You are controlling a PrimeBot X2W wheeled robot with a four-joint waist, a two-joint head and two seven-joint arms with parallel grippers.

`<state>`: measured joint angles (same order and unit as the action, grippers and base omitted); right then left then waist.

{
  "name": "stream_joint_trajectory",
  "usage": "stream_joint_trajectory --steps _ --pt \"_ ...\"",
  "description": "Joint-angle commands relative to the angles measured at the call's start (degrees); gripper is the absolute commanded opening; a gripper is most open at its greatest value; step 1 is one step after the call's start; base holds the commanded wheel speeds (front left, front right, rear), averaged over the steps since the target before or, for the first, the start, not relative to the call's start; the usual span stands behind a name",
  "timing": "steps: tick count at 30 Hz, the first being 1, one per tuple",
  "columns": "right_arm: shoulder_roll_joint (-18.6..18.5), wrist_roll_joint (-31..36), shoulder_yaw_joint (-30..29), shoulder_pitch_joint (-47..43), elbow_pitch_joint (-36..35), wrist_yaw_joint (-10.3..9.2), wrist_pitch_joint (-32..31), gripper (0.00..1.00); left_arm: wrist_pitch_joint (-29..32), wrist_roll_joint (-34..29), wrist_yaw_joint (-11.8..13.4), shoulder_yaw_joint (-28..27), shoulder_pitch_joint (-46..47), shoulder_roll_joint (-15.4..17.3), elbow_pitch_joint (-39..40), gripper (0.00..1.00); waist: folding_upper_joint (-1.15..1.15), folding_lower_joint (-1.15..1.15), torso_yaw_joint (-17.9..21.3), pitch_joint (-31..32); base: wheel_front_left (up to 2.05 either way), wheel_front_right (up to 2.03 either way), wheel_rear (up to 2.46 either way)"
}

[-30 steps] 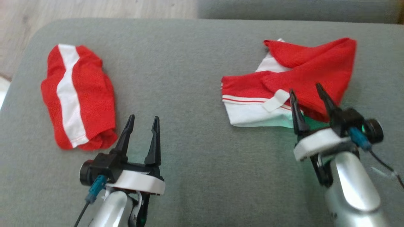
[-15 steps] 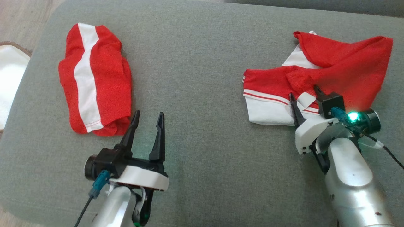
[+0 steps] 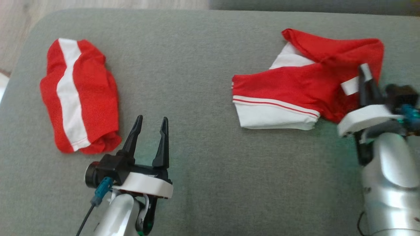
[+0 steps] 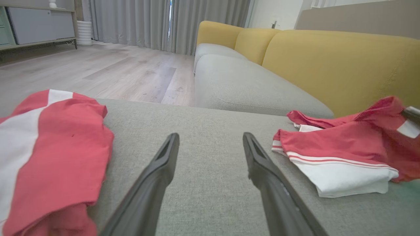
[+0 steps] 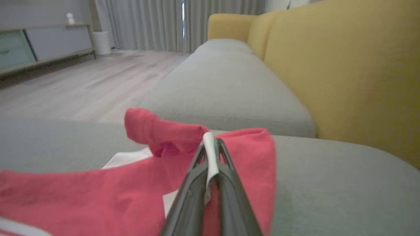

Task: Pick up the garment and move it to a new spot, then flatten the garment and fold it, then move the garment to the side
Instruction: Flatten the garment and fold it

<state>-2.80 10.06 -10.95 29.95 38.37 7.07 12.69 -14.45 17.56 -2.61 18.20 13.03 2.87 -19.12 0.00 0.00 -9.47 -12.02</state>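
Right wrist view first: check the right claw (image 5: 210,140), clamped tight on the garment (image 5: 98,193) by its white tab (image 5: 212,164); pull quickly, level, to the right (leave the left claw (image 3: 152,118) spread wide, holding nothing).

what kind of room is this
Most likely a home living room: a yellow-backed sofa with grey seat cushions, floor-length grey curtains, and a pale wood-look floor with a low cabinet along the wall.
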Motion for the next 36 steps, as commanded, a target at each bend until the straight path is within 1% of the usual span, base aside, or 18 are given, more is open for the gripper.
stream_joint_trajectory --steps 1,5,6,7,9,15,18,20,22,23,24,27,29,32,36 --pt "-0.08 -1.24 -1.21 -0.02 -3.79 0.42 1.04 0.0 -0.54 -0.55 -0.4 -2.46 1.3 0.09 1.53 1.0 0.0 0.0 1.61 1.2 0.0 0.0 0.0" --pt "-0.08 -3.12 -7.26 -2.66 -8.49 0.42 0.76 0.0 -0.54 -0.66 -0.43 -2.93 0.55 0.06 1.57 1.0 0.0 0.0 3.86 2.7 0.0 0.0 0.0" --pt "-0.08 -3.59 -9.97 -3.67 -10.84 0.42 0.03 0.0 -0.54 -0.72 -0.52 -3.01 0.18 0.05 1.59 1.0 0.0 0.0 4.86 3.35 0.0 0.0 0.0" --pt "-0.08 -3.89 -11.09 -4.01 -11.97 0.42 -0.28 0.0 -0.54 -0.75 -0.57 -3.03 0.03 0.04 1.6 1.0 0.0 0.0 5.29 3.67 0.0 0.0 0.0" --pt "-0.08 -3.94 -12.11 -4.58 -14.12 0.42 -0.77 0.0 -0.54 -0.8 -0.56 -3.07 -0.23 0.03 1.56 1.0 0.0 0.0 6.0 4.28 0.0 0.0 0.0" --pt "-0.08 -4.64 -11.02 -6.4 -18.75 0.42 -1.91 0.0 -0.54 -0.27 -0.54 -3.01 -0.69 0.02 1.63 1.0 0.0 0.0 6.78 5.58 0.0 0.0 0.0" --pt "-0.08 -4.51 -14.02 -7.76 -19.19 0.42 -4.25 0.0 -0.54 0.23 -0.36 -2.97 -0.99 0.02 1.84 1.0 0.0 0.0 6.95 5.88 0.0 0.0 0.0" --pt "-0.08 -4.29 -19.67 -8.54 -17.62 0.42 -7.09 0.0 -0.55 0.23 -0.34 -2.83 -1.29 0.01 1.76 1.0 0.0 0.0 7.0 6.19 0.0 0.0 0.0" --pt "-0.08 -3.94 -22.81 -8.71 -16.11 0.42 -8.31 0.0 -0.55 0.21 -0.37 -2.84 -1.52 0.01 1.66 1.0 0.0 0.0 7.03 6.52 0.0 0.0 0.0" --pt "-0.08 -3.87 -23.48 -8.74 -15.47 0.42 -8.3 0.2 -0.55 0.18 -0.36 -2.91 -1.64 0.01 1.62 1.0 0.0 0.0 7.09 6.65 0.0 0.0 0.0" --pt "-0.08 -4.12 -23.66 -8.76 -14.87 0.42 -7.85 1.0 -0.55 0.16 -0.33 -3.04 -1.78 0.01 1.59 1.0 0.0 0.0 7.21 6.81 0.0 0.0 0.0" --pt "-0.08 -4.62 -22.91 -9.23 -12.89 0.42 -6.44 1.0 -0.55 -0.02 -0.3 -3.33 -2.38 0.01 1.51 1.0 0.0 0.0 7.71 7.32 0.0 0.0 0.0" --pt "-0.08 -5.27 -21.1 -9.43 -12.27 0.42 -4.42 1.0 -0.55 -0.17 -0.36 -3.38 -2.68 0.01 1.47 1.0 0.0 0.0 8.03 7.59 0.0 0.0 0.0" --pt "-0.08 -7.94 -14.7 -10.31 -12.73 0.42 -0.86 1.0 -0.55 -0.28 -0.32 -3.41 -2.97 0.01 1.5 1.0 0.0 0.0 8.54 8.03 0.0 0.0 0.0" --pt "-0.08 -13.88 -2.83 -13.56 -16.04 0.42 1.39 1.0 -0.55 -0.37 -0.25 -3.64 -3.24 0.01 1.88 1.0 0.0 0.0 9.2 8.29 0.0 0.0 0.0"
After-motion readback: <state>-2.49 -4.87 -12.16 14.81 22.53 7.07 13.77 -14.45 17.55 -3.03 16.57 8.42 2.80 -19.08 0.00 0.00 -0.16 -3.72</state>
